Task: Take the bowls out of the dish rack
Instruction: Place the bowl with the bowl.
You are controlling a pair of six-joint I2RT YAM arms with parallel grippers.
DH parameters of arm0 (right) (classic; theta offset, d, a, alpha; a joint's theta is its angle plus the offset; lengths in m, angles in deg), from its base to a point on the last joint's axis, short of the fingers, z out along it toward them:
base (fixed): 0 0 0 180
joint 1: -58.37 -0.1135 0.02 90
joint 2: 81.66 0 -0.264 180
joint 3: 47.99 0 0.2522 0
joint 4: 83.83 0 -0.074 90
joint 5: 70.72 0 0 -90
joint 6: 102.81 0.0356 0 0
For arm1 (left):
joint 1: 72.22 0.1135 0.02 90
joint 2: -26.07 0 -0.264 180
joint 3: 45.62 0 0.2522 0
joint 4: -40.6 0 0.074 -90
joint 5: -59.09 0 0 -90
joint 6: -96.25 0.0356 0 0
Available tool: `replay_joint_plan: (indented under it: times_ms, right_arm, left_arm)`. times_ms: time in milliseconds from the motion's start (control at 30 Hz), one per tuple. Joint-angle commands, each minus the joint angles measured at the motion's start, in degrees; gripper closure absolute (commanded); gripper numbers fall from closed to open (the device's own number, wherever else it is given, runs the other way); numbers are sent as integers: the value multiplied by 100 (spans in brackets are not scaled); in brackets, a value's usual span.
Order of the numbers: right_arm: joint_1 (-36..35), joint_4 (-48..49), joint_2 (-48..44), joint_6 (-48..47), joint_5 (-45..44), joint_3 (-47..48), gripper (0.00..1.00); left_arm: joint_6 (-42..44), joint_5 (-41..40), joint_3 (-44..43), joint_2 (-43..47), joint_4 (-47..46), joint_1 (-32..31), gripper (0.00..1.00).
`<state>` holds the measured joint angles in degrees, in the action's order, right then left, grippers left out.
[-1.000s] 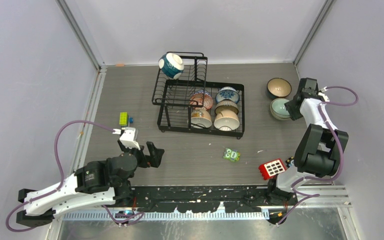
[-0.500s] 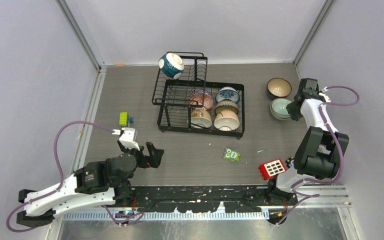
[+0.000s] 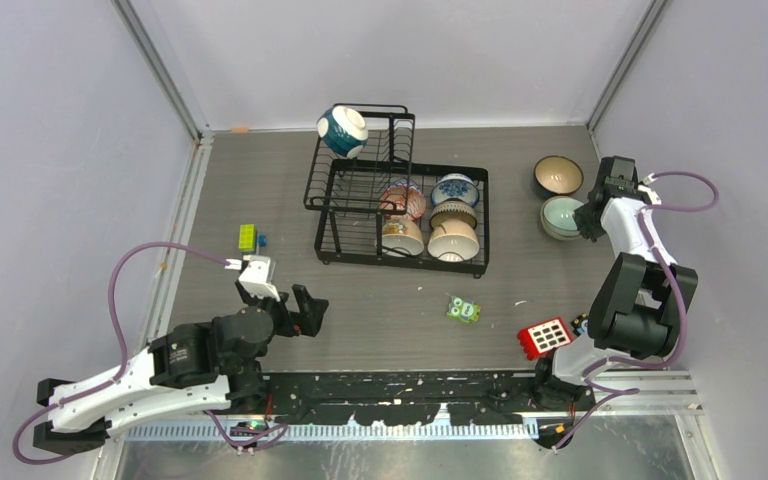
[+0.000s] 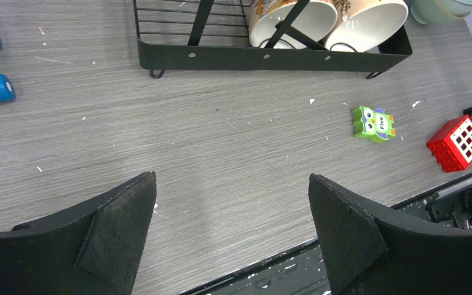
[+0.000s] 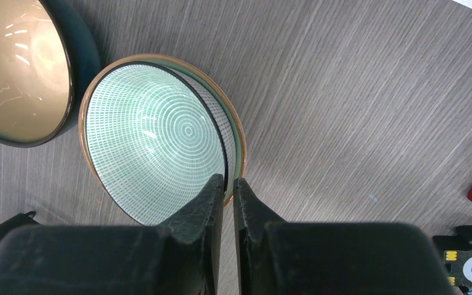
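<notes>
The black wire dish rack (image 3: 360, 222) stands at the table's middle back. A dark teal patterned bowl (image 3: 343, 130) lies on its upper basket. Several bowls, reddish (image 3: 403, 200), blue-patterned (image 3: 455, 189) and cream (image 3: 402, 236), stand on edge in its lower tray. My right gripper (image 5: 228, 181) is shut on the near rim of a mint green bowl (image 5: 153, 153), which sits tilted inside another mint bowl with a tan rim (image 5: 238, 132). A dark teal bowl (image 5: 18, 67) stands beside them. My left gripper (image 4: 232, 184) is open and empty, above bare table in front of the rack (image 4: 270, 56).
A green owl block (image 3: 464, 309) and a red block (image 3: 545, 337) lie in front of the rack at the right. A yellow-green block (image 3: 248, 237) lies left of the rack. Walls close the table at the back and both sides.
My right arm has shifted very slightly to the right with the mint bowl's rim in its jaws. The left arm and the rack's bowls have not moved.
</notes>
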<state>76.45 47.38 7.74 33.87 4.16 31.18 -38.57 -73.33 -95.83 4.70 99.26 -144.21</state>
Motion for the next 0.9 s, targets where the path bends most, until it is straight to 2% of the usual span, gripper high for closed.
replay_joint_plan:
  times_ms: [0,633,733,867]
  right_arm:
    - [24,150,21,-41,-73,-33,83]
    - [55,237,91,-61,-15,-107,80]
    - [55,188,14,-69,-30,-70,73]
    - [60,10,-226,-57,-111,62,59]
  left_arm:
    - [-80,-65,15,1,-64,10,5]
    - [-71,-65,10,-71,-80,10,5]
    - [-71,-65,13,-75,-78,18,5]
    - [-54,-58,-9,-71,-90,13,5]
